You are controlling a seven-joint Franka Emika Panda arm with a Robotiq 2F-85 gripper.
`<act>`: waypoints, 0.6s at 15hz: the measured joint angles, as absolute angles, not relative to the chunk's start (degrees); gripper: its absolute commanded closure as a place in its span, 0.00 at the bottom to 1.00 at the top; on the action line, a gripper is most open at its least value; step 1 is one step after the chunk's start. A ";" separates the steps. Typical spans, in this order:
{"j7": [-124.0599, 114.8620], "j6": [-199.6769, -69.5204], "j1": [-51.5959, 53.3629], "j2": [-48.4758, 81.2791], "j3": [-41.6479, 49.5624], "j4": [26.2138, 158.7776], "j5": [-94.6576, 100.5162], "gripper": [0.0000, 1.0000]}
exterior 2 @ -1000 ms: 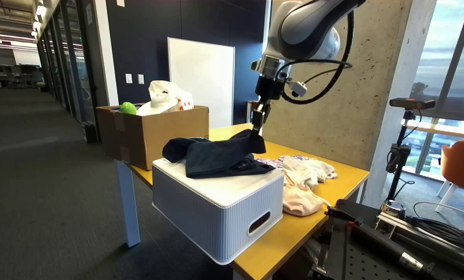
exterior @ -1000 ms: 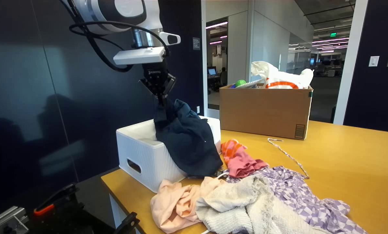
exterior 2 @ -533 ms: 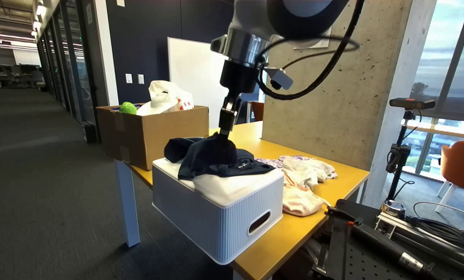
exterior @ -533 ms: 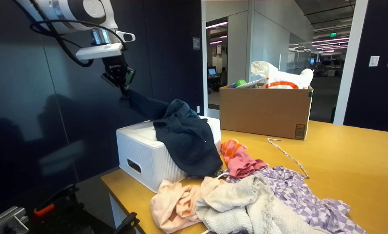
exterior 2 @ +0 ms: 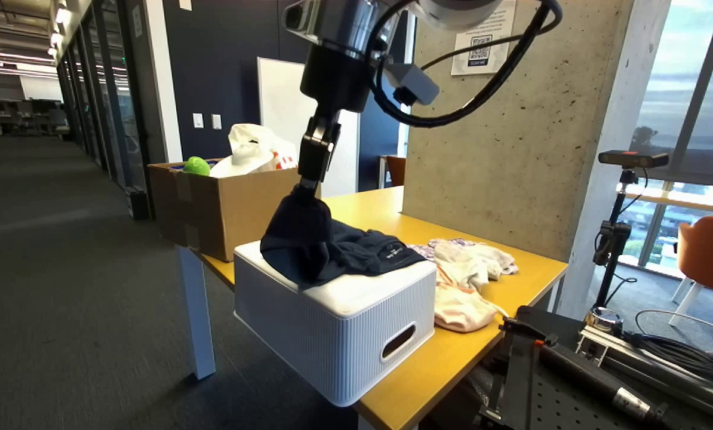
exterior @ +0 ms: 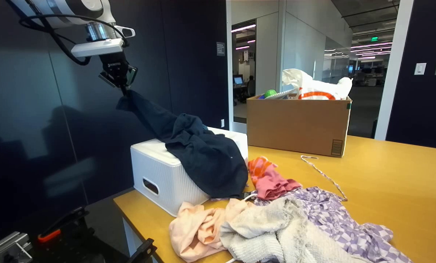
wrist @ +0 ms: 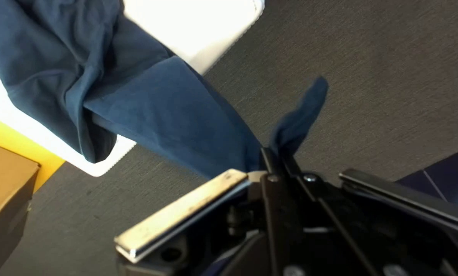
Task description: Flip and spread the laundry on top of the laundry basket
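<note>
The laundry, a dark navy cloth (exterior: 212,162), lies across the white laundry basket (exterior: 163,186) in both exterior views. Its lower part drapes down the side facing the clothes pile, while the opposite end is lifted in the air. My gripper (exterior: 125,92) is shut on that raised end, above and beyond the basket's edge. In the wrist view the cloth (wrist: 175,111) runs taut from the fingertips to the basket top (wrist: 198,27), and a short flap of it sticks out past the gripper (wrist: 278,155). Small white lettering shows on the cloth (exterior 2: 356,248) in an exterior view.
A cardboard box (exterior: 294,126) with a white bag (exterior: 320,87) stands on the yellow table (exterior: 397,175) behind the basket. Peach (exterior: 199,230), cream (exterior: 280,230), pink (exterior: 272,182) and lilac (exterior: 324,208) clothes lie beside the basket. The basket overhangs the table edge, with floor below.
My gripper has swung across and past the basket, away from the clothes pile, drawing the held end of the cloth out. The cloth has stretched and shifted slightly over the basket top.
</note>
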State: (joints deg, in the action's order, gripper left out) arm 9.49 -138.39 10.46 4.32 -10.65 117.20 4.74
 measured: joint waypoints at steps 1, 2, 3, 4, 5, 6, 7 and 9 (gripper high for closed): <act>9.51 -138.16 10.80 4.32 -11.01 116.69 4.74 0.99; 9.51 -137.90 11.26 4.31 -11.50 116.17 4.74 0.99; 9.51 -137.66 11.80 4.31 -12.08 115.68 4.74 0.99; 9.51 -137.55 12.44 4.32 -12.64 115.24 4.75 0.99; 9.51 -137.54 13.05 4.34 -13.17 114.89 4.85 0.99; 9.51 -137.54 13.58 4.42 -13.54 114.53 5.06 0.99; 9.62 -137.54 13.94 4.71 -13.75 114.19 5.09 0.99; 9.87 -137.65 14.12 6.19 -13.85 113.45 5.47 0.99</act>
